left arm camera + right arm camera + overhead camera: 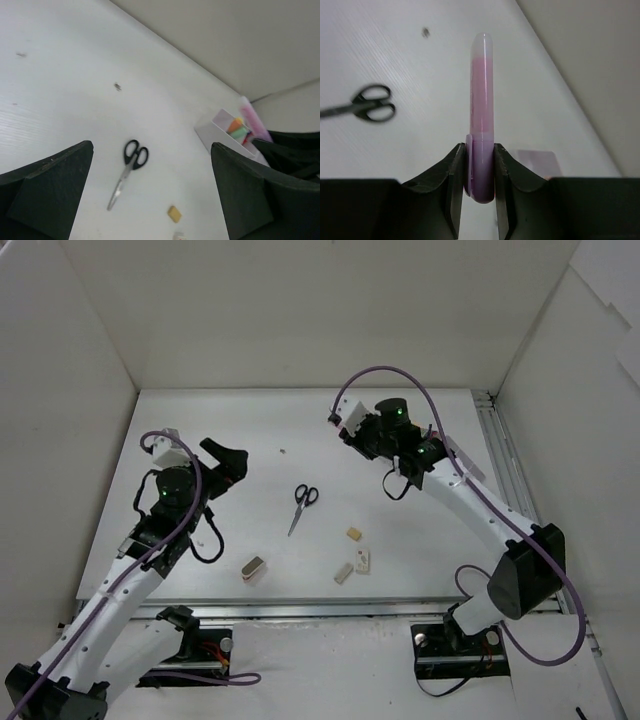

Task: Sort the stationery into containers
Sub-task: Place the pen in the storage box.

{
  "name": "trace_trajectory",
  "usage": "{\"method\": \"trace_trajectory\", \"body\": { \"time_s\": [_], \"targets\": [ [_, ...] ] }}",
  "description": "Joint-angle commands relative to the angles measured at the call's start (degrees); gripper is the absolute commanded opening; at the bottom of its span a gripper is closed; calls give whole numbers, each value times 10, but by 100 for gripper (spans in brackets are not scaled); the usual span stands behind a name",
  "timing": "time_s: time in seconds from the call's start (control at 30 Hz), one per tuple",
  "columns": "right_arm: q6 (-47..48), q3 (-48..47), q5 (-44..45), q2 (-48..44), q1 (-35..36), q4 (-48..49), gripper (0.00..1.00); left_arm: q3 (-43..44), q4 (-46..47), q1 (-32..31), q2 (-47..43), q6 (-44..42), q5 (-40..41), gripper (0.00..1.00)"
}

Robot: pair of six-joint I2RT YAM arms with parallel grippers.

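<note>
My right gripper [480, 172] is shut on a pink-purple marker [482, 95] that sticks out past the fingertips, held above the table. In the left wrist view this marker [252, 117] hangs over the white tray [214, 131], which holds orange and green markers [239, 129]. In the top view my right arm [368, 443] covers the tray. Black-handled scissors [303, 505] lie mid-table. My left gripper [228, 458] is open and empty, left of the scissors [129, 170]. Three small erasers [354, 534] and a metallic block [252, 568] lie nearer the front.
White walls enclose the table at the back and on both sides. A metal rail [500, 455] runs along the right edge. A small dark speck [283, 451] lies behind the scissors. One beige eraser [174, 214] shows between my left fingers.
</note>
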State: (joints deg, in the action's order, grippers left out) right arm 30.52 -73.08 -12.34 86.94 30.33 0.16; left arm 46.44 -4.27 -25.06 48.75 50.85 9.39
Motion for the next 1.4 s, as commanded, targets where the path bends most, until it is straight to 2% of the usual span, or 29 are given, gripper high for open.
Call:
{"method": "trace_trajectory", "body": {
  "time_s": [0.0,0.1,0.13,0.17,0.2,0.27,0.37,0.63,0.8,0.97,1.07,1.1,1.17,1.23,1.3,1.37],
  "targets": [
    [202,-45,99,-25,-29,-178,0,52,-105,30,-18,-89,47,99],
    [278,-128,121,8,-60,-296,0,53,-144,44,-28,-120,65,100],
    [291,-151,140,21,-75,-326,0,52,-148,53,-30,-130,68,99],
    [305,-176,147,56,-83,-401,0,52,-155,59,-32,-136,71,99],
    [320,-226,171,75,-97,-428,0,52,-169,59,-32,-137,84,99],
    [321,-268,206,126,-100,-483,0,52,-174,67,-31,-148,86,99],
    [341,-330,252,176,-116,-522,0,57,-183,82,-28,-160,87,99],
    [376,-447,292,280,-121,-598,0,68,-187,119,20,-188,43,100],
    [377,-462,322,325,-118,-592,0,74,-185,125,44,-196,23,100],
    [380,-437,345,344,-108,-562,0,79,-186,130,64,-204,8,100],
    [379,-431,344,351,-103,-546,9,81,-191,130,71,-208,3,100],
    [378,-431,346,354,-101,-537,18,83,-193,130,73,-209,3,100],
    [374,-434,353,355,-98,-529,21,83,-195,130,73,-211,1,100],
    [373,-434,360,353,-94,-509,33,81,-195,130,73,-217,-4,100],
    [372,-436,363,349,-91,-497,38,81,-196,130,75,-222,-7,99],
    [371,-434,365,344,-87,-491,52,81,-198,130,76,-226,-15,100]
  ]
}}
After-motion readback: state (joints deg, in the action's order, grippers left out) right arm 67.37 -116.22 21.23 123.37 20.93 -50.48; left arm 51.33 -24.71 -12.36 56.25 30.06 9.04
